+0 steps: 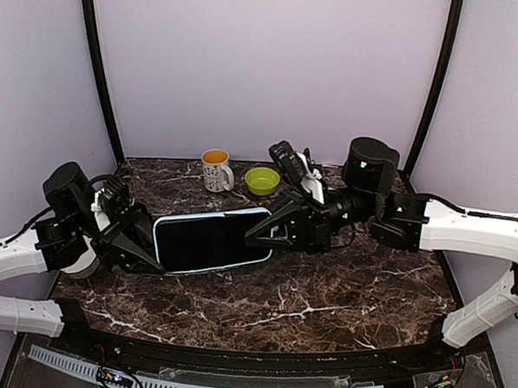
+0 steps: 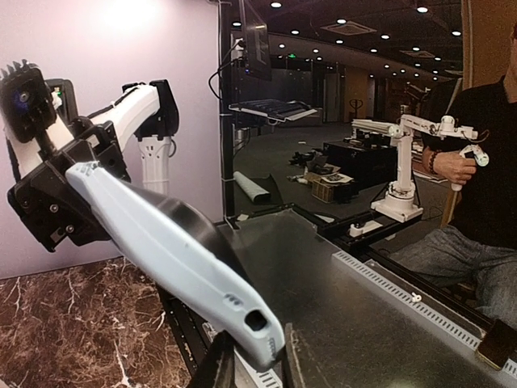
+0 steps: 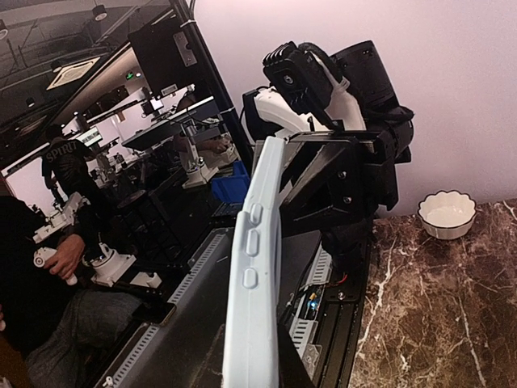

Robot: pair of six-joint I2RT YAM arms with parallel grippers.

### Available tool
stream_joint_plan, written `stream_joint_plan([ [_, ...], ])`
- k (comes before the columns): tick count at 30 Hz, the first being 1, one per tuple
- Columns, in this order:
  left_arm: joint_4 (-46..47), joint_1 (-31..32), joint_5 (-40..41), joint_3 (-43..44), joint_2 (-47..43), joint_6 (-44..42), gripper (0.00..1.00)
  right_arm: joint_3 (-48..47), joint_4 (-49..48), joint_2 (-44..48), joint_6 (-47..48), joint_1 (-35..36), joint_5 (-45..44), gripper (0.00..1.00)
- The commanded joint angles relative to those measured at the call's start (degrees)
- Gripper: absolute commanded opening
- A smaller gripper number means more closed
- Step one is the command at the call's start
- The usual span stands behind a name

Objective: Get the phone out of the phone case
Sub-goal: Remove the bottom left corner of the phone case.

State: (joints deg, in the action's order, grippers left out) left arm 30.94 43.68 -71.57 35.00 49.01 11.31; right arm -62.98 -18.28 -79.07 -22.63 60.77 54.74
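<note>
I have my left gripper (image 1: 146, 245) closing on the 9 o'clock end of the light-blue plastic phone case (image 1: 213, 213). My right gripper (image 1: 264, 229) is pinched tight on its 3 o'clock end. My left arm (image 1: 12, 259) and right arm (image 1: 474, 231) reach inward, high and nearly level, with the case above the dark marble table (image 1: 323, 293). The black-screened phone (image 1: 211, 241) sits inside, screen up. I count one phone, one case, one white mug (image 1: 215, 170) and one green bowl (image 1: 261, 180), the last two at 12 o'clock.
</note>
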Motion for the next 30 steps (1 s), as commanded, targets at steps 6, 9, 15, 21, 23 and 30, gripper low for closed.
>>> stream_joint_plan([
  [6,-3.2,-0.4,-0.9,3.3,5.6,-5.1,0.2,-3.7,-3.7,0.5,-1.0,1.8,7.8,0.0],
  [9,-3.6,-1.6,-0.5,3.6,5.4,-5.4,0.19,-3.6,-3.3,0.9,-0.9,1.8,8.3,0.0],
  [15,-7.1,-4.2,-1.1,5.1,6.6,-8.0,0.16,-4.0,-1.8,0.8,-0.4,2.0,9.6,0.0],
  [21,-10.6,-6.4,-3.0,7.3,8.2,-10.4,0.16,-4.7,0.4,0.9,0.8,2.0,10.2,0.0],
  [23,-12.1,-7.1,-3.3,8.1,8.6,-11.6,0.17,-4.8,1.0,0.9,1.1,2.0,10.5,0.0],
  [30,-13.5,-9.7,-2.6,8.6,9.6,-13.7,0.13,-4.9,2.1,1.3,2.3,2.0,10.2,0.0],
])
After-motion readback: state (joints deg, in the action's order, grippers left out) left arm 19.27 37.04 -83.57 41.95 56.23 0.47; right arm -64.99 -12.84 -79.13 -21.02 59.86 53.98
